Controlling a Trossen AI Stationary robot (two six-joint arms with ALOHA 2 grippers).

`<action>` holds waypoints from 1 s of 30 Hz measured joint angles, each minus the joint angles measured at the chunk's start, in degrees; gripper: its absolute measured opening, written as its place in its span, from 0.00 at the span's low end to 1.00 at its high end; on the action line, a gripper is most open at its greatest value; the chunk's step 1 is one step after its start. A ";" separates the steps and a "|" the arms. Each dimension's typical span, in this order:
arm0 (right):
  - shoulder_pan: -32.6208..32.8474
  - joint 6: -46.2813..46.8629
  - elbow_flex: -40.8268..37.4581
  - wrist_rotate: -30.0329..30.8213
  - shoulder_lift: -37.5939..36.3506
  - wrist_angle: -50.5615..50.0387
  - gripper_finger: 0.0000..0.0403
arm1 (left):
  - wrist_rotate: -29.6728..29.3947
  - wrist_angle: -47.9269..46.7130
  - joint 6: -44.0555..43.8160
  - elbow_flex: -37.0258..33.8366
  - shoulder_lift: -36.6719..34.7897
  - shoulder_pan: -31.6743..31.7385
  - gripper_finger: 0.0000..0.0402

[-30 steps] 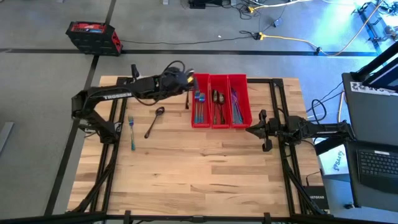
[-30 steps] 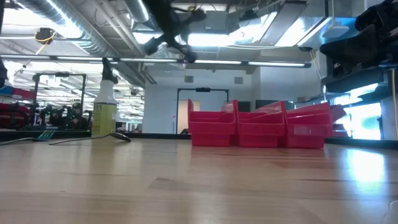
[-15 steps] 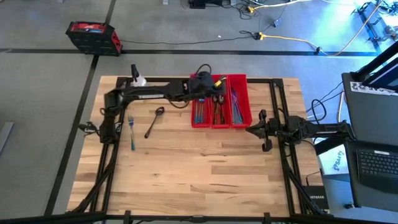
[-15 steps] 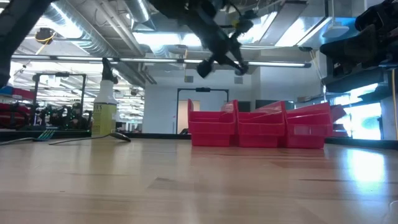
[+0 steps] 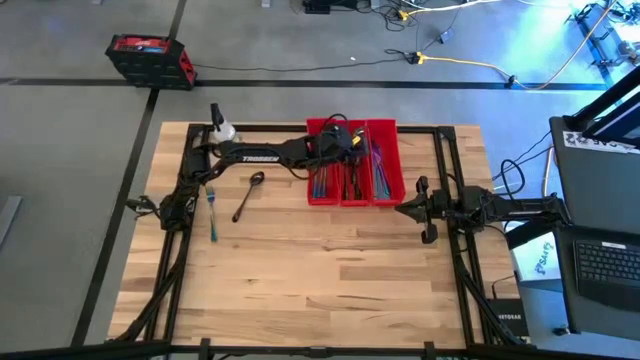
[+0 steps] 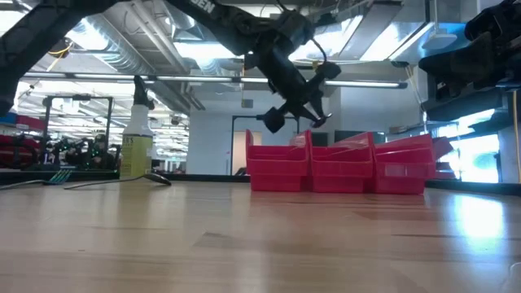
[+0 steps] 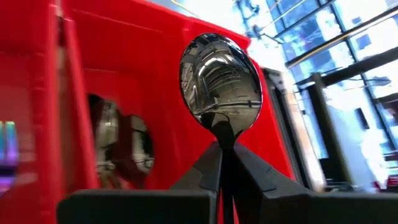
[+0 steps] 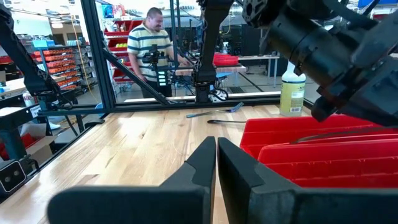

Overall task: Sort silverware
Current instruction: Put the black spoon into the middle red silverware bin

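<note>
1. The left pincer reaches over the red bins at upper centre of the high view; it pinches a dark spoon by the handle.
2. The right pincer sits pressed together, empty, right of the bins.
3. A fork and another spoon lie on the surface at left; more silverware fills the bins.
4. A spray bottle stands at the upper-left corner.

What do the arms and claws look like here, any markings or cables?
Both arms are dark, nearly black, built from slim tube links and chunky joints. The left arm carries white TROSSEN lettering on its long link, with a black cable looping near the wrist and a yellow fitting beside it. The left claw and right claw each have two flat, tapered black fingers.
</note>
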 joint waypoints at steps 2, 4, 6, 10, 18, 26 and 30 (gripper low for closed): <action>0.00 0.00 0.00 -0.01 0.00 -0.01 0.00 | 0.00 0.00 0.57 0.00 0.00 0.00 0.01; -0.01 0.00 0.00 0.00 0.00 -0.01 0.00 | 0.00 0.56 0.83 0.00 0.00 0.00 0.01; 0.00 0.01 0.00 0.00 0.00 -0.02 0.00 | 0.02 0.66 1.47 0.00 0.00 0.12 0.03; 0.00 0.00 0.00 0.00 0.00 -0.02 0.00 | 0.02 0.38 2.27 0.00 0.00 0.28 0.10; -0.02 0.01 0.00 0.00 0.00 -0.01 0.00 | 0.58 0.91 3.53 0.00 0.00 0.27 0.27; -0.02 0.00 0.00 0.00 0.00 -0.04 0.00 | 0.86 4.94 8.73 -0.02 -3.51 0.45 0.31; 0.00 0.02 0.00 0.00 0.01 0.00 0.00 | -2.97 -2.92 15.79 0.11 -10.09 -0.29 0.31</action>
